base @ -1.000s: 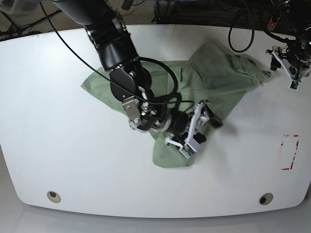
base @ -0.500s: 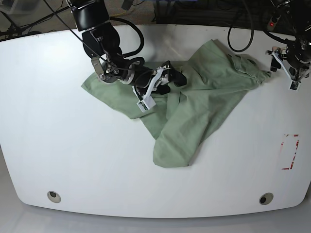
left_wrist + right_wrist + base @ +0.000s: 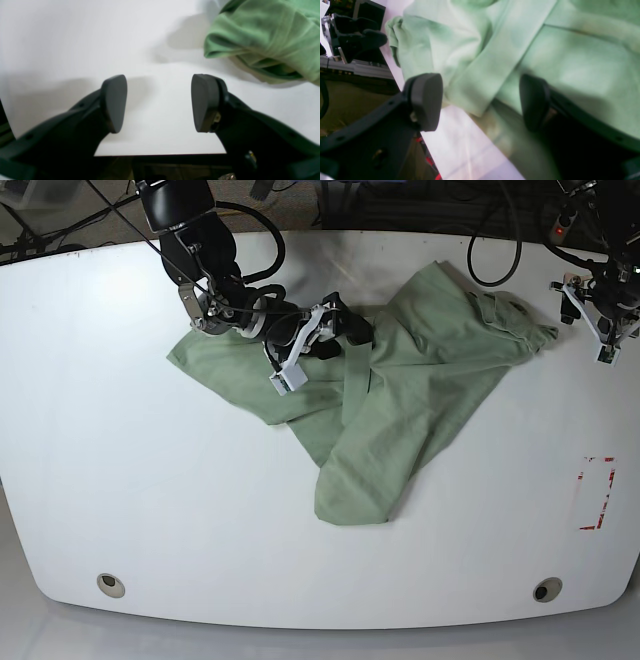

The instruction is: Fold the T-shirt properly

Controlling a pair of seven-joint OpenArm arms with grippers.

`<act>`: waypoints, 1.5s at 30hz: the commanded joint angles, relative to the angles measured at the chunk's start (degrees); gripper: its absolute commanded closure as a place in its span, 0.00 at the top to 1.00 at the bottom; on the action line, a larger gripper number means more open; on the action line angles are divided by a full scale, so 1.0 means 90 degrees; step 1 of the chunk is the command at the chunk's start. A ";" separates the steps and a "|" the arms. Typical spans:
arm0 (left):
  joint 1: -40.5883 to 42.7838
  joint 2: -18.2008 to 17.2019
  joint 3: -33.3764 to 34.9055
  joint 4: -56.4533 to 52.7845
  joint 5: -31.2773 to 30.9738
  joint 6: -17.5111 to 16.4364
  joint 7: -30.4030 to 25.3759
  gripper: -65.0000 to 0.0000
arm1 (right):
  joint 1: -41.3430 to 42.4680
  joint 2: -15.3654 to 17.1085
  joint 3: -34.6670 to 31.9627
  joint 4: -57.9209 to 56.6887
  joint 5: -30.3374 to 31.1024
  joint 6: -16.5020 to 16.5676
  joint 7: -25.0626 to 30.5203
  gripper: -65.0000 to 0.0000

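Overhead, right gripper [image 3: 318, 345] hung above crumpled T-shirt [image 3: 400, 390], jaws apart, empty; left gripper [image 3: 160, 102] also agape, cloth just beside it on table [image 3: 150, 500]

Base overhead; wrists close, sharing T-shirt [image 3: 400, 370].

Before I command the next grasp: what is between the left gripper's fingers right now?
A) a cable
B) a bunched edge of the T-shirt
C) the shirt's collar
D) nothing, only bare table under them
D: in the left wrist view the left gripper is open over bare white table, and the T-shirt lies apart from it, up to the right.
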 commanded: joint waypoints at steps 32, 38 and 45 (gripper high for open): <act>-0.0040 -0.0118 -0.0025 0.0095 -0.0027 0.0011 -0.0078 0.56 | 0.1606 -0.0466 -0.1223 -0.0166 0.0092 -0.0354 0.0109 0.00; -0.0050 -0.0118 -0.0015 0.0115 -0.0027 0.0011 -0.0078 0.56 | 0.2749 -0.0788 -0.1301 -0.0196 0.0092 -0.0363 0.0109 0.00; -0.0050 -0.0118 -0.0025 0.0125 -0.0027 0.0011 -0.0078 0.56 | 0.4224 -0.1404 -0.1311 -0.1016 0.0082 -0.0324 0.0119 0.00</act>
